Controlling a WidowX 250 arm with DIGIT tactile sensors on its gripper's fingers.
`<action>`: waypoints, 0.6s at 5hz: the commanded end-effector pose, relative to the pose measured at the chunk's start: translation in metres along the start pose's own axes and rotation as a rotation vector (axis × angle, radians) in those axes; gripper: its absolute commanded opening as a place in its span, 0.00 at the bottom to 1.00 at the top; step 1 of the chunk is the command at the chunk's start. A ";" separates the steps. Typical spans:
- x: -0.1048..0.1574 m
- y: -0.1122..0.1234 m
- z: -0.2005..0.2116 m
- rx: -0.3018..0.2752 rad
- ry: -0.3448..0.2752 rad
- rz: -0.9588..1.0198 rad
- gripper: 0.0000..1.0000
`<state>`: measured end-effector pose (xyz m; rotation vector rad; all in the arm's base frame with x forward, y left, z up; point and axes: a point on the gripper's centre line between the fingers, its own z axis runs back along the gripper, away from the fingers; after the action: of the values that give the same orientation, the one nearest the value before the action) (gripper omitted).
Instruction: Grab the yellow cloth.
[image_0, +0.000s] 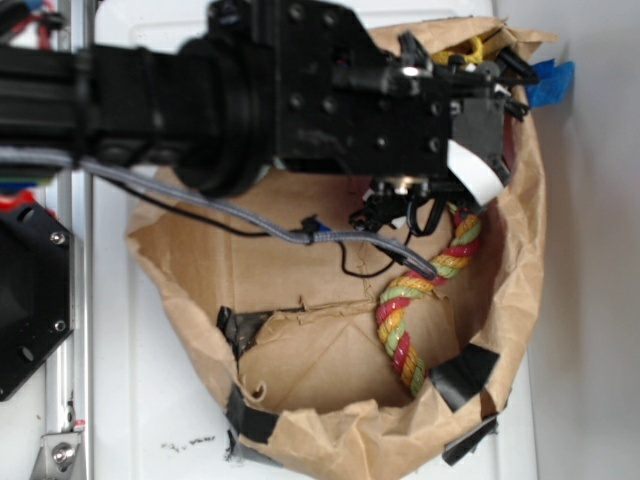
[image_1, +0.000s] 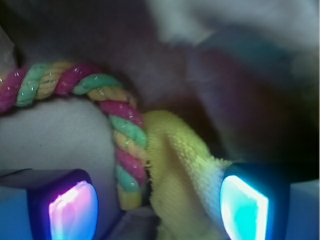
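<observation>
In your wrist view, the two glowing pads of the gripper (image_1: 157, 207) sit at the bottom corners, one pink-violet at lower left, one cyan at lower right, spread wide apart with nothing pinched between them. The yellow cloth (image_1: 177, 165) lies in that gap, nearer the cyan pad: a soft, looped terry fabric, folded into a ridge, its lower edge cut off by the frame. Just beside it on the left, touching its edge, runs the rope (image_1: 125, 135), a thick twist of red, green and yellow strands curving up toward the upper left. Beyond these, everything is dark and blurred; a pale shape at the top cannot be made out.

In the exterior view, the black arm (image_0: 300, 90) covers the upper half of a crumpled brown paper bag (image_0: 330, 430) patched with black tape, resting on the white table (image_0: 150, 420). The rope shows at lower right. The gripper's tips are hidden there, and only a yellow scrap peeks out at the upper right.
</observation>
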<state>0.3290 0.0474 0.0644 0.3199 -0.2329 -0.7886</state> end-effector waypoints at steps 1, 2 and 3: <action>0.009 0.000 0.011 0.033 -0.035 -0.002 0.00; 0.007 0.001 0.011 0.032 -0.032 0.002 0.00; 0.006 0.001 0.013 0.032 -0.034 0.001 0.00</action>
<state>0.3294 0.0466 0.0621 0.3213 -0.2373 -0.7980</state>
